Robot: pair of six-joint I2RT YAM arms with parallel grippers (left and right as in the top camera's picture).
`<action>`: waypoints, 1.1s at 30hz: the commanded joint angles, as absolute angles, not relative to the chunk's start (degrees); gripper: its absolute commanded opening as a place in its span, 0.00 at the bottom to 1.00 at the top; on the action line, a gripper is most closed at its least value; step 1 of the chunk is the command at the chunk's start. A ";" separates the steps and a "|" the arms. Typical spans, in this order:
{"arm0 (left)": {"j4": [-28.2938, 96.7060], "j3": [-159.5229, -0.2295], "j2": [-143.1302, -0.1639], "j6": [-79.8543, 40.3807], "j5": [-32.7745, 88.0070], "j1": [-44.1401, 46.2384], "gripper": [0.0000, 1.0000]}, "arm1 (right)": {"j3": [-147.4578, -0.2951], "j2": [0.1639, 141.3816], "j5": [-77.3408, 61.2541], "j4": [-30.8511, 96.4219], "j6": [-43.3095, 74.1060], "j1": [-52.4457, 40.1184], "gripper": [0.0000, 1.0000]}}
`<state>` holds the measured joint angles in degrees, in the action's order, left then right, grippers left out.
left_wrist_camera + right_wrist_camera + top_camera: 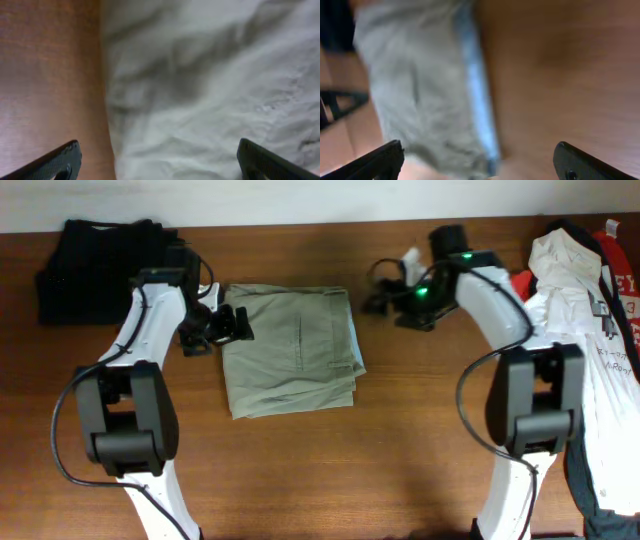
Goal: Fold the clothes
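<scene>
The pale khaki-green shorts lie folded into a rough rectangle on the brown table, left of centre. My left gripper is open at the shorts' upper left edge; in the left wrist view the cloth fills the space between the spread fingers. My right gripper is open and empty, just right of the shorts' upper right corner. The right wrist view shows the folded cloth, blurred, with its lighter edge, between my spread fingers.
A black folded garment lies at the back left corner. A heap of white and red garments covers the right edge. Bare brown table lies in front of the shorts.
</scene>
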<state>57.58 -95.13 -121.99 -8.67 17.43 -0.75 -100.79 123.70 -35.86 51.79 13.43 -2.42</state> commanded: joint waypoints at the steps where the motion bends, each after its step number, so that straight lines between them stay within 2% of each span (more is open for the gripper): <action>1: 53.12 -88.09 -120.38 -4.64 21.82 -3.16 0.99 | -101.71 123.09 -33.32 51.31 15.77 6.59 0.99; 3: 49.69 -83.88 -120.70 -4.16 25.08 -3.16 0.99 | -101.71 123.09 -33.32 51.33 15.75 12.88 0.99; 6: 44.56 -79.37 -121.08 -1.65 36.97 -3.09 0.99 | -101.69 123.09 -33.32 51.35 15.75 18.24 0.99; 8: 42.78 -77.80 -121.08 -1.67 38.37 -2.17 0.91 | -101.69 123.09 -33.30 51.33 15.73 20.36 0.99; 9: 41.58 -77.76 -121.08 -1.69 38.33 -1.30 0.82 | -101.69 123.09 -32.62 51.35 15.75 20.67 0.99; 11: 39.07 -77.76 -121.08 -1.69 38.15 -0.73 0.47 | -101.69 123.09 -32.25 51.35 15.73 20.67 0.99; 12: 38.37 -77.76 -121.08 -1.69 38.15 -0.75 0.22 | -101.69 123.09 -32.25 51.35 15.73 20.67 0.99; 13: 37.45 -77.78 -121.08 -1.67 38.13 -0.82 0.07 | -101.69 123.09 -32.25 51.35 15.73 20.67 0.99; 14: 36.23 -78.54 -121.08 -1.69 36.45 -1.08 0.01 | -101.69 123.09 -32.25 51.35 15.73 20.67 0.99; 18: 41.39 -93.76 -121.08 1.45 25.93 -1.30 0.01 | -101.69 123.09 -32.25 51.35 15.73 20.67 0.99; 21: 45.28 -108.53 -121.08 9.41 14.11 -2.44 0.01 | -101.69 123.09 -32.25 51.35 15.73 20.67 0.99; 28: 31.38 -110.63 -121.08 10.70 9.61 -13.63 0.01 | -101.69 123.09 -32.25 51.35 15.73 20.67 0.99; 33: 26.17 -110.63 -121.08 14.48 8.88 -15.55 0.01 | -101.69 123.09 -32.25 51.35 15.73 20.67 0.99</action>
<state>28.80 -109.36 -121.49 11.99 9.15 -15.29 -100.79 123.70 -32.77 51.33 15.31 20.69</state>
